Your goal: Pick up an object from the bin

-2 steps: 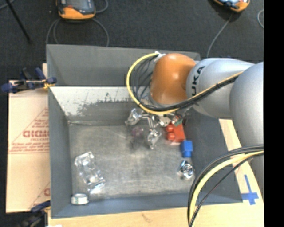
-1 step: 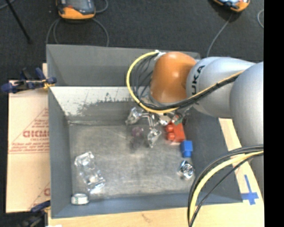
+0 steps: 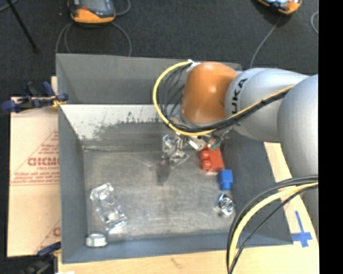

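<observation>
Camera view: pincer [image 3: 173,148] half hidden under orange cover [image 3: 206,99], its spread unclear.

Dark floor [image 3: 161,27], speckled and carpet-like, across the top of the view beyond the far rim of the grey bin [image 3: 107,56]. Two orange-and-black devices lie on it at the top edge, both cut off by the frame: left device [image 3: 92,9], right device [image 3: 281,4]. Thin grey cable [image 3: 130,42] loops down from the left device toward the bin's rim. Second cable [image 3: 262,44] curves down from the right device. Thin black rod [image 3: 24,27] slants across the top-left corner. Light on the floor is soft and even.
</observation>
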`<state>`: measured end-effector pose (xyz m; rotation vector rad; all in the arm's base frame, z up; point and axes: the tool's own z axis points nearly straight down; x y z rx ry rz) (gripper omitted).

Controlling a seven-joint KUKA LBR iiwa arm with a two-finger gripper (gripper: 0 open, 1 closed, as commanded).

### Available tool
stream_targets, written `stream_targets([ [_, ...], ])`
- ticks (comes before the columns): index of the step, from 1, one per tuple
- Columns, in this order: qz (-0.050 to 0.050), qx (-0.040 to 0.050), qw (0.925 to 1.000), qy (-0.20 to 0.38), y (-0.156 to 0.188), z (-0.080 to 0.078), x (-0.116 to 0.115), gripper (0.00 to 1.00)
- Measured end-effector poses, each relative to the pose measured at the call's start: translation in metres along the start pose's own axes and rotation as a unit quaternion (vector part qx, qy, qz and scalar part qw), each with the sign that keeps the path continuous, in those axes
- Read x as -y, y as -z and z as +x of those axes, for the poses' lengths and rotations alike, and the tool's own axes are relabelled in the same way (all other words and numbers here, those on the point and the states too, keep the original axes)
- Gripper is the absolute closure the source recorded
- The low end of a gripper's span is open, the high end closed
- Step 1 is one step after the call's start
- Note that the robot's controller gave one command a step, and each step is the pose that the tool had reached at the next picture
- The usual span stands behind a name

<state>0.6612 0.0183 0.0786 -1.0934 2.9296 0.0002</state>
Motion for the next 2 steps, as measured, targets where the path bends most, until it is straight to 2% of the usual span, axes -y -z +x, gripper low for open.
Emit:
stream_targets([
  [2,0.002,-0.0026,1.0,-0.005,0.089,-0.004,0.006,1.0],
])
